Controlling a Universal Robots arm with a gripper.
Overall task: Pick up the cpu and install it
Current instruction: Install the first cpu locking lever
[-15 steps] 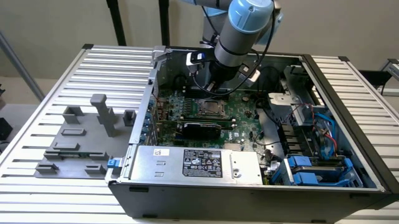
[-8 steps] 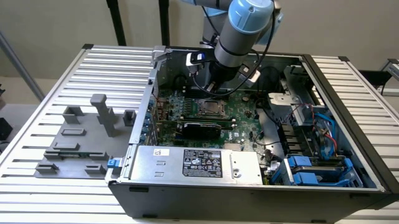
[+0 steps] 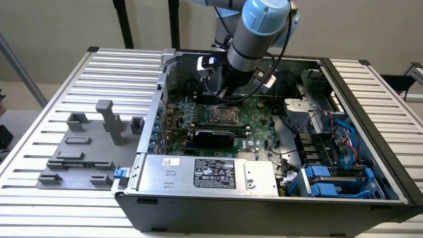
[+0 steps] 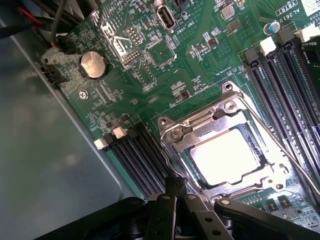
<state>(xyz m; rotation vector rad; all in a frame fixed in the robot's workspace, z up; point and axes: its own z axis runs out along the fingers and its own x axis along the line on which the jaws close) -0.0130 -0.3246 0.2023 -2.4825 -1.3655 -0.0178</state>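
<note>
The tool (image 4: 176, 192) is hovering just above the far edge of the socket (image 4: 225, 145) in the exterior view, with its fingers pinched together and nothing between them. The cpu (image 4: 225, 156) is already lying inside the socket's metal frame on the green motherboard (image 4: 165, 75), its silvery top facing up. To do this step well, I judge the chip should be sitting flat and square in its recess, with no corner riding on the frame. The open computer case (image 3: 370, 148) is holding the motherboard, cables and a silver power supply (image 3: 208, 174); a grey tray (image 3: 73, 163) is sitting on the tabletop (image 3: 39, 203) to the exterior view's left.
</note>
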